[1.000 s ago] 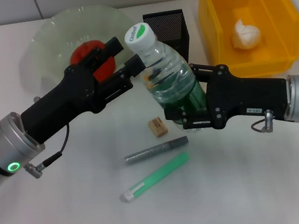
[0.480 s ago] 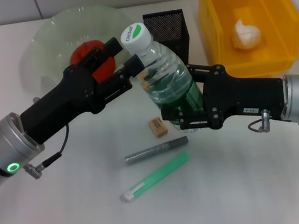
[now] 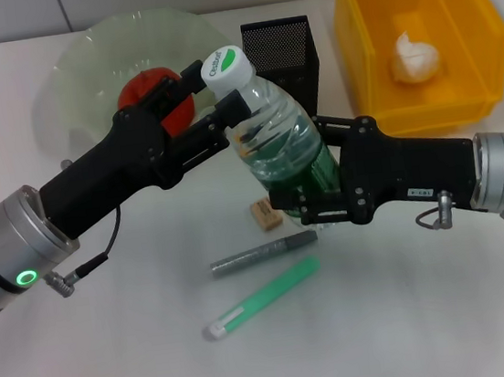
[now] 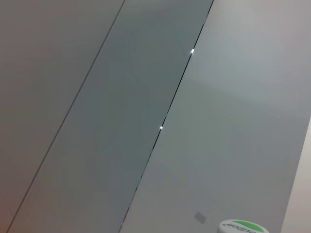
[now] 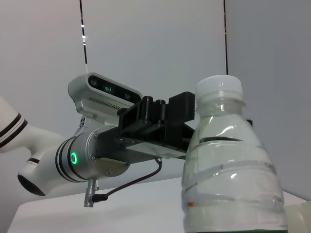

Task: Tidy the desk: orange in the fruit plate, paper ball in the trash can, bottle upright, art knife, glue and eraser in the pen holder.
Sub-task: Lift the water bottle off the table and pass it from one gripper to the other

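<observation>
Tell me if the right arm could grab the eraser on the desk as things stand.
Probably not yet. The right gripper is shut on the bottle, and the eraser lies on the desk below it. The left gripper is open at the neck.

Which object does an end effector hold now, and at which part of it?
Only the right one holds the bottle. The right end effector grips its lower body at the green label; the left end effector is open at the neck just under the white cap.

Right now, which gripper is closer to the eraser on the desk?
The right gripper: it holds the bottle low, above the eraser. The left gripper is at the bottle's neck, higher and farther back.
</observation>
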Robot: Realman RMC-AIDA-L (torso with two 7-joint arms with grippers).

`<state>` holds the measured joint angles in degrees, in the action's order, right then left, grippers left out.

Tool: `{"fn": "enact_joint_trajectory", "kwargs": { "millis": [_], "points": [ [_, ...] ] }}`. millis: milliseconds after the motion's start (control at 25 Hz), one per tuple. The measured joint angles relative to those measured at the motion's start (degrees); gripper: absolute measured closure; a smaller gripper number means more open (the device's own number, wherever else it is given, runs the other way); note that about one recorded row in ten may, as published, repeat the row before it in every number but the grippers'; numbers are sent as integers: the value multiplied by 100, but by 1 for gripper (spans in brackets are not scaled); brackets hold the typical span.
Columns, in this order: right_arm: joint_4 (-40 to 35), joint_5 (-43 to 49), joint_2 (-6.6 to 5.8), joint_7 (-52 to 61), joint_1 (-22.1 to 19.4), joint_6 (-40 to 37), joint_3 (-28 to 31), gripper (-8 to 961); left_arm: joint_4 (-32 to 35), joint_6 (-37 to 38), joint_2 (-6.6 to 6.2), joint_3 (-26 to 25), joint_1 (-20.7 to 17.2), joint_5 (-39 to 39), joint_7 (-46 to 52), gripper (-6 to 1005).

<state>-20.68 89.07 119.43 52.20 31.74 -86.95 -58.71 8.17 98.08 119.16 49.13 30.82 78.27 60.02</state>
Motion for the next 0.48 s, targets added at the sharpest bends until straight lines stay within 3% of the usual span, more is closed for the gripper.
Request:
{"fn": "enact_joint_trajectory", "kwargs": {
  "millis": [480],
  "points": [
    [212, -7, 10, 1, 103, 84, 7, 186, -146, 27, 2, 10, 128, 31, -172, 197]
  ]
}}
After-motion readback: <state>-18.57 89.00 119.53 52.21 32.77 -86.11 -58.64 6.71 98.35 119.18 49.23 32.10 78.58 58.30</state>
